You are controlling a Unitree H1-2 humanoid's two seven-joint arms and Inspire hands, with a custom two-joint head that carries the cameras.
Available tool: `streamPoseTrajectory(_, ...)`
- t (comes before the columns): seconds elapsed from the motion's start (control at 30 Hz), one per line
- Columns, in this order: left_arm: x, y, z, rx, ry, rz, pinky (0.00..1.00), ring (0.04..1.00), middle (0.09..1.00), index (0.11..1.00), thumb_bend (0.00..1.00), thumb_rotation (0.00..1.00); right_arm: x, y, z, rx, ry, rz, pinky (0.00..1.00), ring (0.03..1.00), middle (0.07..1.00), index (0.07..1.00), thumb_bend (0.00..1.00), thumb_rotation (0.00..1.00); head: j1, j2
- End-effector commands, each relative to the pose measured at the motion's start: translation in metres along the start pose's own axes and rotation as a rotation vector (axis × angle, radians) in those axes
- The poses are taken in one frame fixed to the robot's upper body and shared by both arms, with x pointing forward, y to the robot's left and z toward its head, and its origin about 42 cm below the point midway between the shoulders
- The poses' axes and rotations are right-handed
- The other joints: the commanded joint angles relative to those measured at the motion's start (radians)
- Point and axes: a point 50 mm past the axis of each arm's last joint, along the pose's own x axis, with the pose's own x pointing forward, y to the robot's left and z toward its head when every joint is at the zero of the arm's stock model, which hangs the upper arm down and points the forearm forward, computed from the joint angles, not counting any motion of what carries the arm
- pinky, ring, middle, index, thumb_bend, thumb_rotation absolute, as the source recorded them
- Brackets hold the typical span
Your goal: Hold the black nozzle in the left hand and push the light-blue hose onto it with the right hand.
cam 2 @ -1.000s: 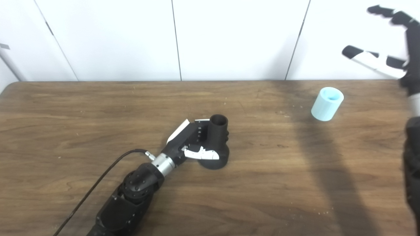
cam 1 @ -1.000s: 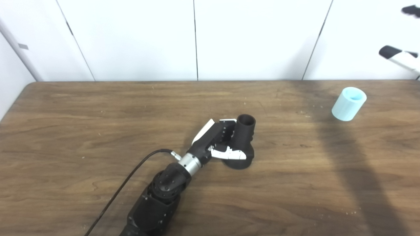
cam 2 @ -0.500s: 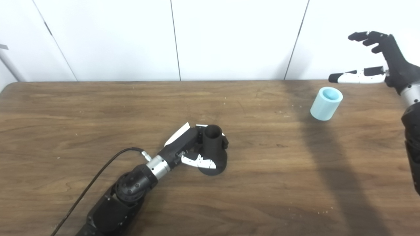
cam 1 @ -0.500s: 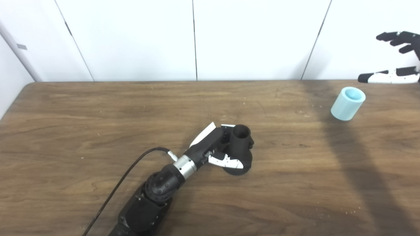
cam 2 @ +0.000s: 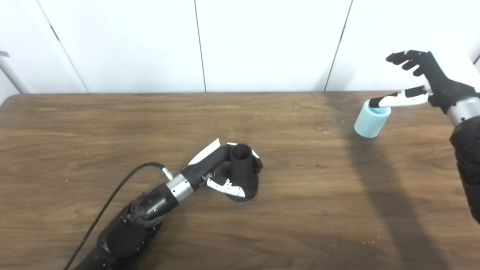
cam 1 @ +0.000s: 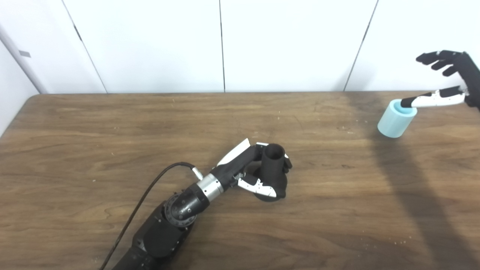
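The black nozzle [cam 1: 273, 170] stands on its wide base in the middle of the wooden table [cam 1: 112, 131], its open mouth facing up. My left hand [cam 1: 252, 168] is wrapped around it, fingers behind and thumb in front. The light-blue hose [cam 1: 395, 119], a short cylinder, sits at the far right of the table, tilted with its opening up. My right hand [cam 2: 420, 80] hovers open just above and to the right of the hose [cam 2: 371, 120]. Its thumb tip crosses the hose's rim and its fingers are spread above.
White wall panels [cam 1: 225, 45] rise right behind the table's far edge. A black cable [cam 1: 150, 198] trails from my left wrist toward the front edge. The right arm's shadow [cam 1: 405, 187] falls across the right side of the table.
My right hand has come down and leftward from the upper right corner until its thumb overlaps the hose. My left hand's fingers have opened a little around the nozzle, which shifted slightly left.
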Motion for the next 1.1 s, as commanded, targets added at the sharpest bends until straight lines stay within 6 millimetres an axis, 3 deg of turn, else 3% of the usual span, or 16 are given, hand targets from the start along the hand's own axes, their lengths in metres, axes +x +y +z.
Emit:
streamPoseTrajectory(0.0, -0.048, -0.021, -0.053, 0.054, 0.268, -0.115, 0.66, 0.658, 0.497, 0.483, 0.52, 0.0, 0.013, -0.034, 0.009, -0.057, -0.049, -0.058, 0.62, 0.704, 0.73, 0.709, 0.85, 0.36, -0.001, 0.001)
streamPoseTrajectory(0.13, -0.047, -0.023, -0.051, 0.04, 0.264, -0.11, 0.65, 0.653, 0.497, 0.483, 0.52, 0.0, 0.022, -0.028, 0.009, -0.08, -0.022, 0.028, 0.53, 0.637, 0.694, 0.691, 0.86, 0.35, 0.0, 0.001)
streamPoseTrajectory(0.27, -0.047, -0.024, -0.05, 0.016, 0.267, -0.108, 0.65, 0.651, 0.549, 0.469, 0.51, 0.0, 0.03, -0.021, 0.012, -0.078, 0.012, 0.099, 0.5, 0.611, 0.686, 0.695, 0.86, 0.27, 0.001, 0.001)
streamPoseTrajectory(0.4, -0.046, -0.024, -0.048, 0.015, 0.259, -0.107, 0.65, 0.651, 0.561, 0.465, 0.51, 0.0, 0.034, -0.015, 0.017, -0.078, 0.06, 0.135, 0.57, 0.631, 0.696, 0.709, 0.87, 0.24, -0.001, 0.003)
streamPoseTrajectory(0.57, -0.045, -0.024, -0.046, 0.021, 0.251, -0.109, 0.65, 0.651, 0.561, 0.465, 0.51, 0.0, 0.042, -0.006, 0.016, -0.096, 0.103, 0.182, 0.55, 0.66, 0.719, 0.737, 0.89, 0.25, 0.0, 0.005)
streamPoseTrajectory(0.7, -0.045, -0.023, -0.045, 0.022, 0.252, -0.11, 0.65, 0.651, 0.561, 0.465, 0.51, 0.0, 0.049, 0.001, 0.017, -0.14, 0.131, 0.208, 0.6, 0.684, 0.728, 0.743, 0.89, 0.24, -0.002, 0.006)
streamPoseTrajectory(1.07, -0.046, -0.024, -0.043, -0.004, 0.254, -0.102, 0.65, 0.649, 0.56, 0.466, 0.51, 0.0, 0.058, 0.01, 0.011, -0.312, 0.084, 0.189, 0.6, 0.685, 0.732, 0.731, 0.91, 0.25, -0.002, 0.007)
